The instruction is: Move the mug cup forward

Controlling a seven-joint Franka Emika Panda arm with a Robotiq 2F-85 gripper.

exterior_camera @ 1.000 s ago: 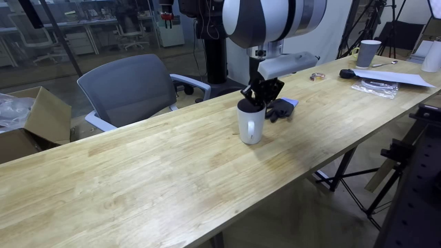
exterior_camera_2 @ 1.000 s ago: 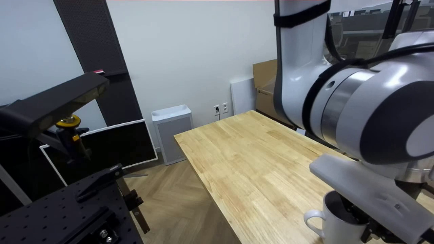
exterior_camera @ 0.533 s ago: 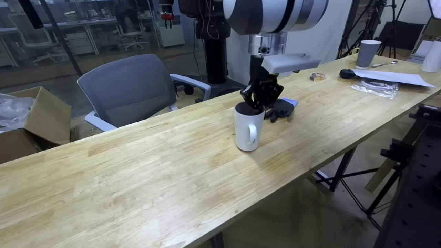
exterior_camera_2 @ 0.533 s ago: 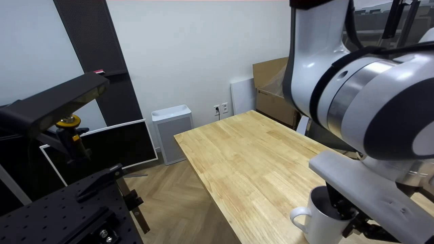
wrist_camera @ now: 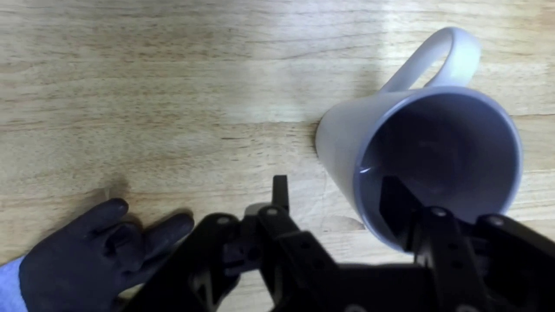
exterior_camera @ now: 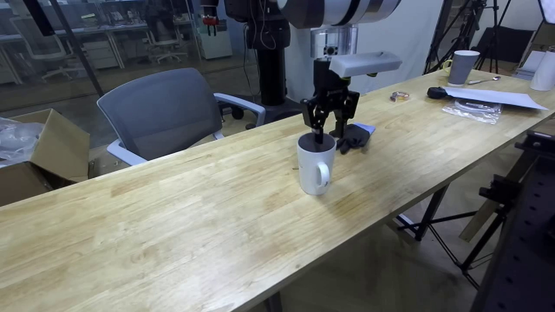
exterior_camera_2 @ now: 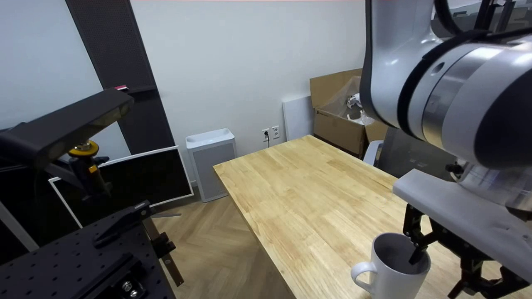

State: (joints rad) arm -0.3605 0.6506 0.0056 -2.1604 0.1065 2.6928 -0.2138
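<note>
A light-brown wooden tabletop (exterior_camera: 173,225) stands beside a grey mesh chair (exterior_camera: 169,112); a brown cardboard box (exterior_camera: 65,147) holds clear plastic (exterior_camera: 19,138). The white cylindrical ceramic mug (exterior_camera: 310,168) stands upright on the tabletop. The black two-finger gripper (wrist_camera: 336,186) is spread wide: one finger inside the mug, one outside.

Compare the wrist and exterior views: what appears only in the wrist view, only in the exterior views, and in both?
Wrist view only: a near-overhead look into the white mug, its opening almost a circle.
Exterior views only: the robot arm, grey chair and cardboard box, in both exterior views; wall sockets and a spoon, each in an exterior view.
Both: the mug, wooden table and open gripper, with jaws astride the mug's wall. The dark glove shows in the wrist view and an exterior view.
</note>
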